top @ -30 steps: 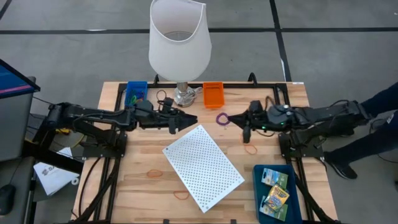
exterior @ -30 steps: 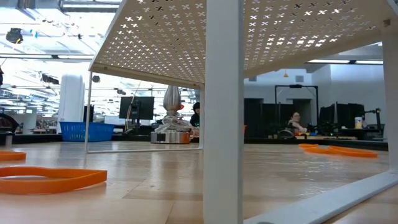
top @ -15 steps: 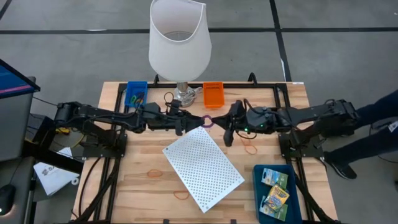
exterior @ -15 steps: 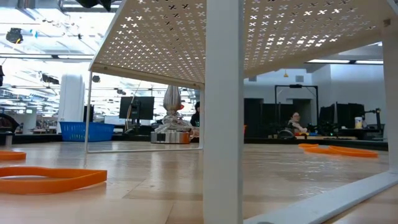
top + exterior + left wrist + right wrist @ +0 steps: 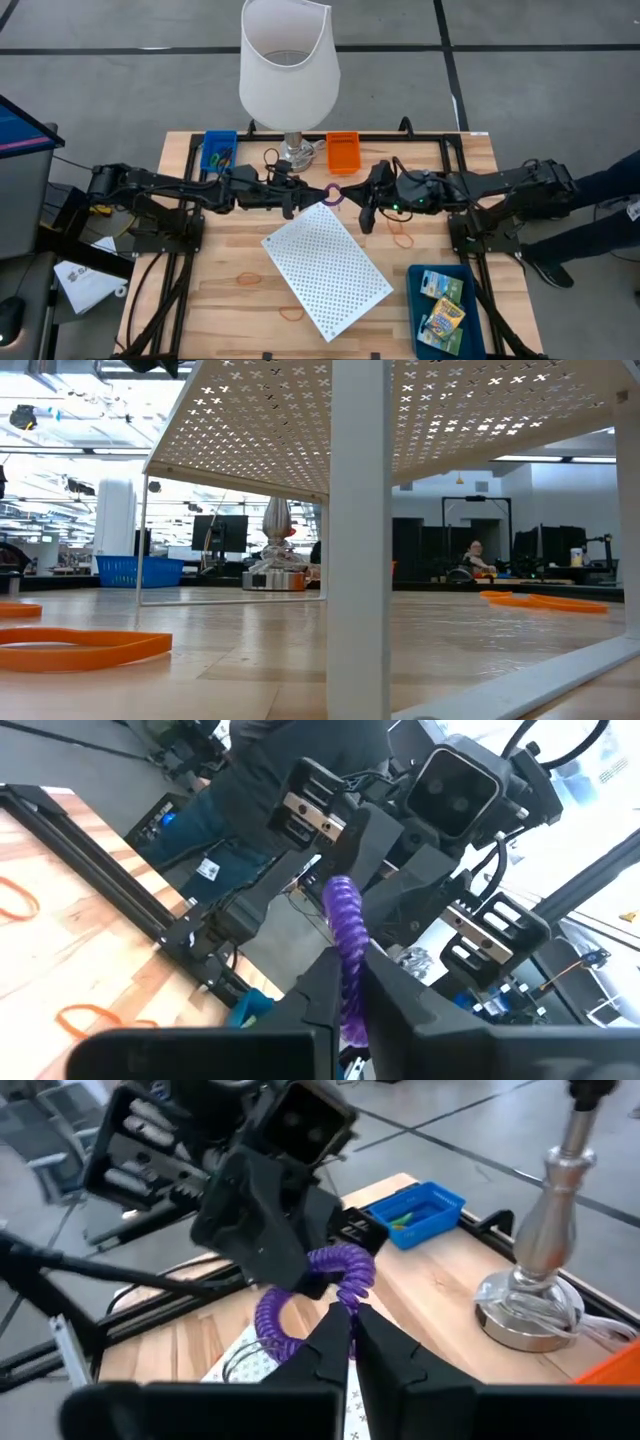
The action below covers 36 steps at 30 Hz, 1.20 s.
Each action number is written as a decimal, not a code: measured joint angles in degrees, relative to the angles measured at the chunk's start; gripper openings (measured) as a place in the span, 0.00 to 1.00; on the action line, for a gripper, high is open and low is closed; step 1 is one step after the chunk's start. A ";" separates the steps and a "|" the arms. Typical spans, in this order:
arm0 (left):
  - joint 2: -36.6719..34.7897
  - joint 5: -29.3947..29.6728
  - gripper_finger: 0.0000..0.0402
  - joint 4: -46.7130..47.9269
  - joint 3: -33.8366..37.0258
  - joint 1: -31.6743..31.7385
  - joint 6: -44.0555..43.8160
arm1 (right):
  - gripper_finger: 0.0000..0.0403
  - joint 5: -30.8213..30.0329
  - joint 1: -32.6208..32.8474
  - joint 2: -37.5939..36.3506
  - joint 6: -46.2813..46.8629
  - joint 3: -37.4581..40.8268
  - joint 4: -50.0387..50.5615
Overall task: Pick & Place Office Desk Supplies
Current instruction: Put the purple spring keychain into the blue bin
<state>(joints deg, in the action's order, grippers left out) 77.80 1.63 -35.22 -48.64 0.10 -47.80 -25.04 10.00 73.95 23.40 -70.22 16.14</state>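
**Purple coil held between both hands, just in front of the lamp base**

The purple coiled ring (image 5: 332,194) is off the tabletop (image 5: 230,300), hanging in the air just in front of the lamp base (image 5: 294,152) and above the far corner of the white perforated panel (image 5: 326,268). I have my left hand (image 5: 318,193) clamped on one side of it and my right hand (image 5: 345,193) clamped on the other; both wrist views show the coil pinched at my own fingertips with the other arm's hand on it opposite.

I judge this to be a hand-over in mid-step. The next move calls for one hand to let go cleanly while the other keeps its grip, then a carry to a bin. The blue bin (image 5: 219,149) and the orange bin (image 5: 343,151) sit either side of the lamp base; which one is meant I cannot tell.

Orange rubber bands (image 5: 291,313) lie loose on the wood, well away from the lamp base. Three printed packs (image 5: 441,304) sit in a blue tray (image 5: 478,330) at the near right corner; their lettering is too small to read.
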 joint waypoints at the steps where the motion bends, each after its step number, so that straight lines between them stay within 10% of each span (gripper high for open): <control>1: -0.04 0.07 0.04 0.00 0.00 0.00 0.41 | 0.04 -0.76 0.00 -0.01 0.71 0.00 0.03; 11: -12.64 8.30 0.01 29.02 -0.09 -0.61 3.91 | 0.31 -5.92 -0.39 -3.80 2.27 0.00 5.21; 23: -30.58 37.03 0.01 75.75 -0.06 -2.14 -10.75 | 0.37 -7.49 -0.37 -6.99 10.94 0.04 21.29; 31: -21.75 35.85 0.01 64.21 -0.94 14.22 5.04 | 0.35 -9.55 -1.11 -7.02 12.23 0.04 22.66; 36: -13.89 31.98 0.01 75.68 -7.44 29.54 14.84 | 0.36 -9.51 -2.56 -7.02 12.76 0.04 23.02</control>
<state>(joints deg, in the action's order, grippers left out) 63.91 33.60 40.46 -56.09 29.64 -32.97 -34.54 7.44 66.94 36.17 -70.17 39.16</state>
